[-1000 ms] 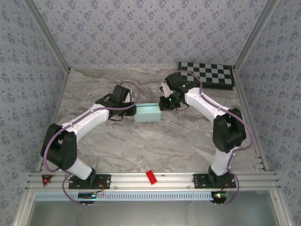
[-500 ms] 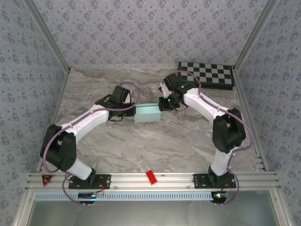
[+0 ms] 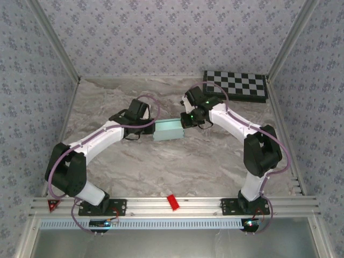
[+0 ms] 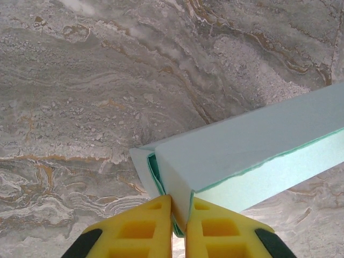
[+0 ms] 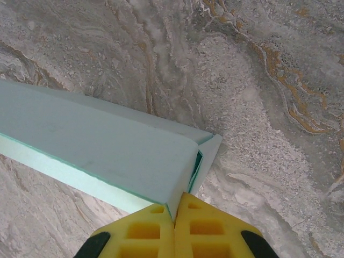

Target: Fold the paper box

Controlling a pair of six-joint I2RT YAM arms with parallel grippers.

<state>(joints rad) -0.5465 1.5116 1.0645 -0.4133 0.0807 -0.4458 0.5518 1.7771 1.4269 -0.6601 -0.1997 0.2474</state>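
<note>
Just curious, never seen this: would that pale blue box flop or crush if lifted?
Probably very light: the paper box is thin card, judging by its cut edges. It may bow or dent, since the left gripper and right gripper each pinch just one end. Flat-sided, so it should slide rather than roll.
</note>
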